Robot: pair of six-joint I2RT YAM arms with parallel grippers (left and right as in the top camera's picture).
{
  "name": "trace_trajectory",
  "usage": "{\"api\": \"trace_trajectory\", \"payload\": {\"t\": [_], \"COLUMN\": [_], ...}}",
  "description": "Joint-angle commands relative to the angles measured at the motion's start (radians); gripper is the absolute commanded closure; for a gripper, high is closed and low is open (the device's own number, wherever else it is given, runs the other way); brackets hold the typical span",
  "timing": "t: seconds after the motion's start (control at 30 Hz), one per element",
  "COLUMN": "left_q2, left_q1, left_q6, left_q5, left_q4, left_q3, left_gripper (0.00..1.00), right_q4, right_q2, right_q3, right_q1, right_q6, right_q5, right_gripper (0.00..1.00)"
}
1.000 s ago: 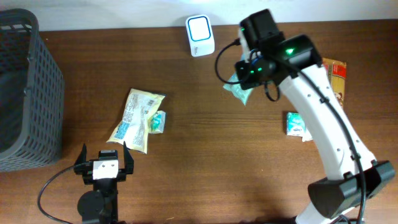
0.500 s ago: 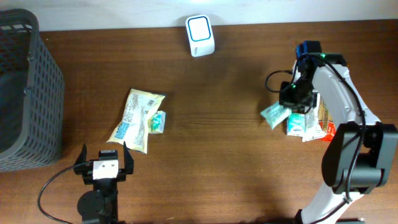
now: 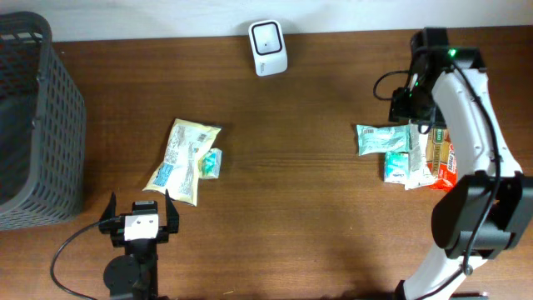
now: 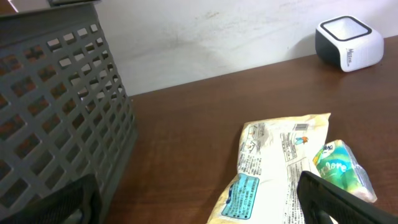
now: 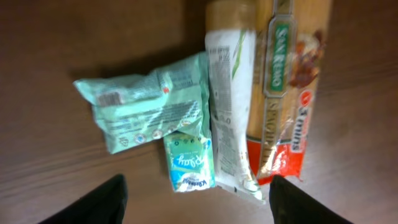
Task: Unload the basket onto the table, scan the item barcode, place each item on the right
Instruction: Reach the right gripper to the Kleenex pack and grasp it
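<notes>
The white barcode scanner (image 3: 268,46) (image 4: 348,42) stands at the table's back edge. A mint-green packet (image 3: 383,139) (image 5: 149,112) lies flat on the table, at the left side of a pile on the right. My right gripper (image 3: 414,104) (image 5: 199,208) hangs open above that pile and holds nothing. Its dark fingers (image 5: 93,202) stand wide apart, and the small teal packet (image 5: 188,163) on the table shows between them. My left gripper (image 3: 140,218) (image 4: 199,208) is open near the front left. It sits just in front of a pale yellow bag (image 3: 183,158) (image 4: 273,168).
The right pile also holds a white packet (image 5: 230,118) and a spaghetti pack (image 3: 441,154) (image 5: 286,81). A small green packet (image 3: 212,162) (image 4: 339,168) lies against the yellow bag. A dark grey basket (image 3: 33,125) (image 4: 62,106) stands at the far left.
My right arm carried the mint-green packet from near the scanner to the right pile. The gripper then opened and the packet now lies on the table. The left arm has not moved.
</notes>
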Motion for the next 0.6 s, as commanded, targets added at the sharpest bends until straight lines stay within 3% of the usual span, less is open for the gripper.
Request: {"api": "trace_trajectory", "payload": {"t": [0.0,0.07,0.17,0.23,0.27,0.3,0.33,0.4,0.57], "left_q2": [-0.005,-0.005,-0.005,-0.005,-0.005,-0.005,-0.005,-0.005,-0.005], "left_q1": [0.005,0.005,0.005,0.005,0.005,0.005,0.005,0.005,0.005], "left_q6": [0.015,0.015,0.015,0.015,0.015,0.015,0.015,0.015,0.015], "left_q5": [-0.004,-0.004,-0.004,-0.004,-0.004,-0.004,-0.004,-0.004,-0.004], "left_q4": [0.001,0.001,0.001,0.001,0.001,0.001,0.001,0.001,0.001], "left_q3": [-0.004,-0.004,-0.004,-0.004,-0.004,-0.004,-0.004,-0.004,-0.004], "left_gripper": [0.01,0.01,0.01,0.01,0.01,0.01,0.01,0.01,0.01], "right_q4": [-0.069,-0.043,0.113,0.172,0.200,0.236,0.265,0.335,0.491], "right_q2": [-0.016,-0.015,0.002,0.023,0.039,0.075,0.114,0.197,0.310], "right_q3": [0.134,0.129,0.076,0.052,0.044,0.040,0.040,0.040,0.040], "right_q1": [0.031,0.050,0.154,0.246,0.301,0.388,0.461,0.580,0.788], "right_q6": [0.003,0.004,0.004,0.004,0.004,0.010,0.115,0.259,0.392], "right_q5": [-0.148,-0.341,-0.649,-0.677,-0.677,-0.676,-0.632,-0.589,-0.523], "right_gripper": [0.23,0.01,0.01,0.01,0.08,0.24,0.29,0.31,0.33]}}
